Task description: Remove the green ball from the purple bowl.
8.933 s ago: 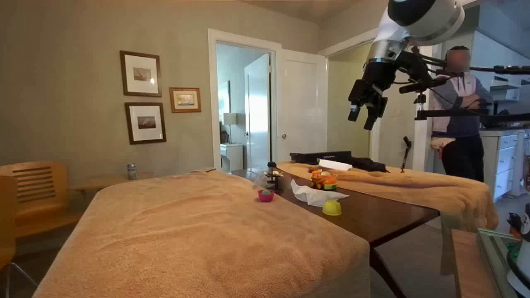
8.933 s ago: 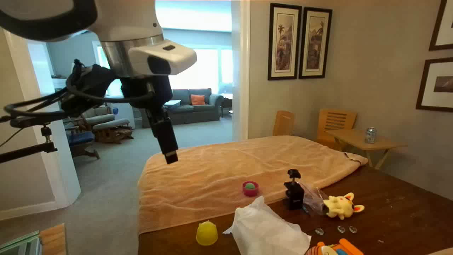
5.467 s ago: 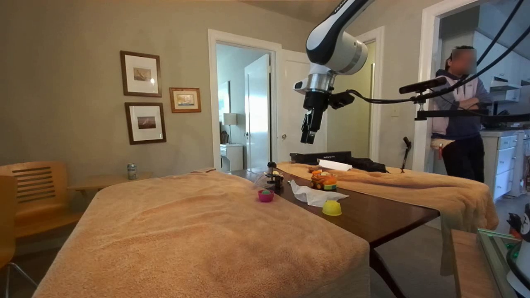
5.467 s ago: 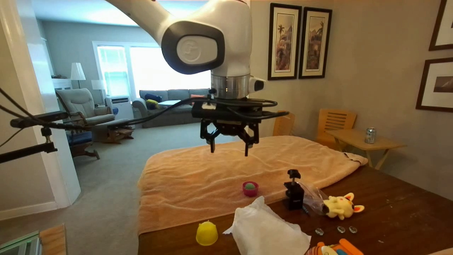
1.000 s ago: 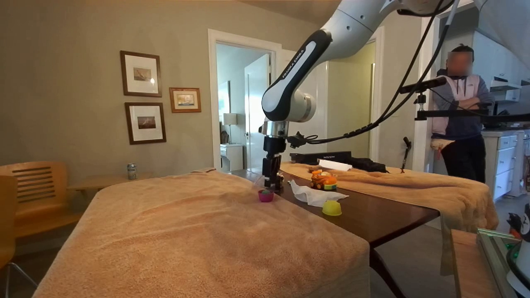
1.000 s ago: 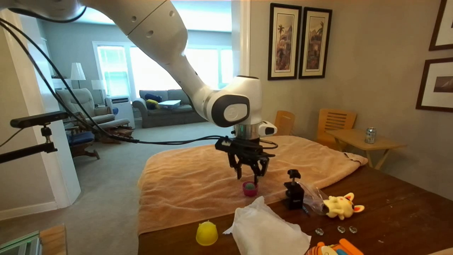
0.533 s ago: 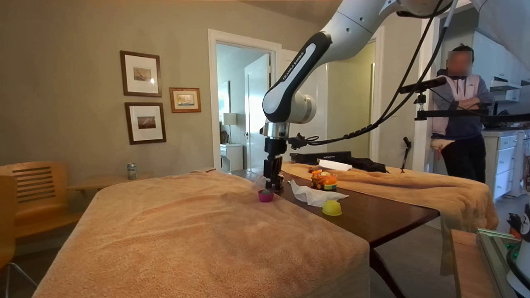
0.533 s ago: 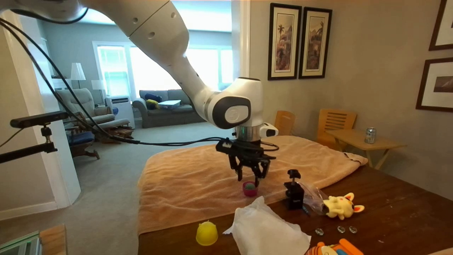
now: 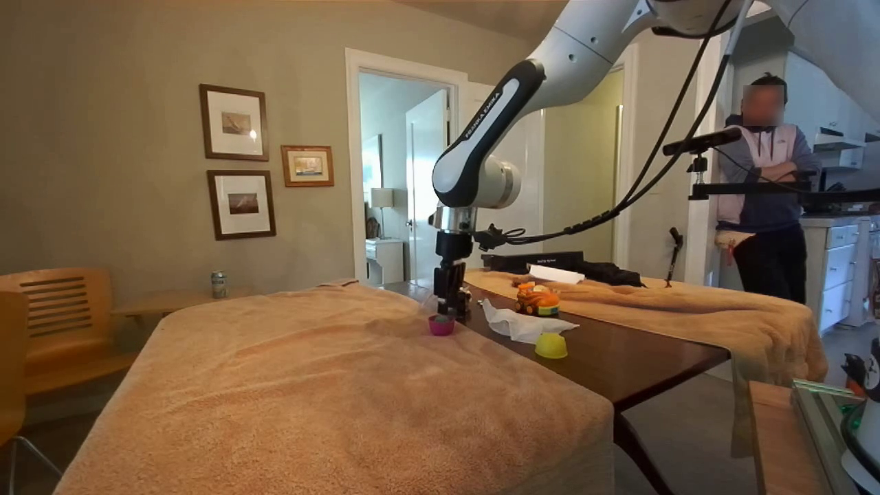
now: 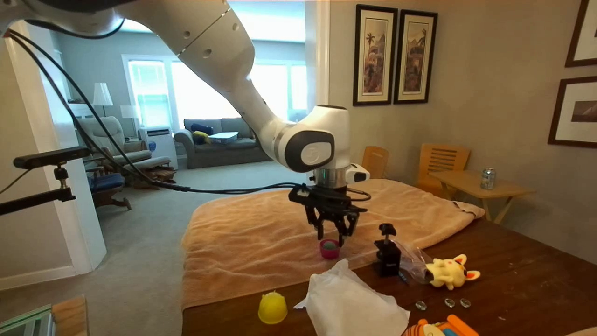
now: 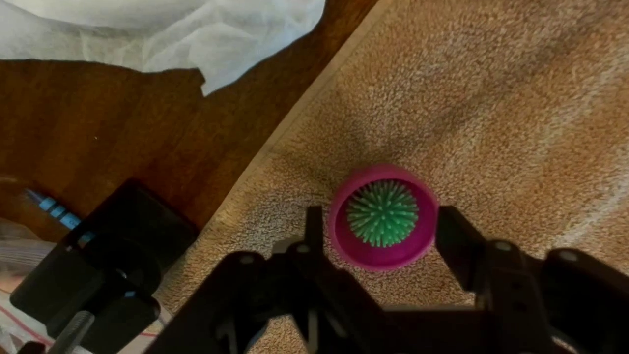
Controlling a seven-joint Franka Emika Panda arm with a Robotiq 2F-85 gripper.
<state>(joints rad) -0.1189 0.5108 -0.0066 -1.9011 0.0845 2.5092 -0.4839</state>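
The green ball [image 11: 382,213], spiky and round, sits inside the purple bowl [image 11: 383,258]. The bowl stands upright on the orange towel and shows in both exterior views [image 9: 441,330] [image 10: 330,255]. The ball's top [image 10: 329,245] shows above its rim. My gripper [image 11: 378,211] is open and points down over the bowl. In the wrist view its fingers [image 11: 314,226] appear on either side of the bowl, with nothing held between them. The right finger [image 11: 454,236] overlaps the bowl's edge in that view; I cannot tell if it touches. In an exterior view the gripper [image 10: 330,240] is just above the bowl.
A black clamp [image 11: 132,260] stands beside the bowl, with a blue crayon [image 11: 59,211] by it. White paper [image 10: 352,298], a yellow cup [image 10: 273,308], a yellow plush toy [image 10: 448,272] and an orange toy truck [image 9: 540,300] lie on the brown table [image 10: 522,275].
My arm has come down from high up to just above the bowl. In the last half second the gripper has shifted slightly sideways and a little lower. The bowl and ball have not moved.
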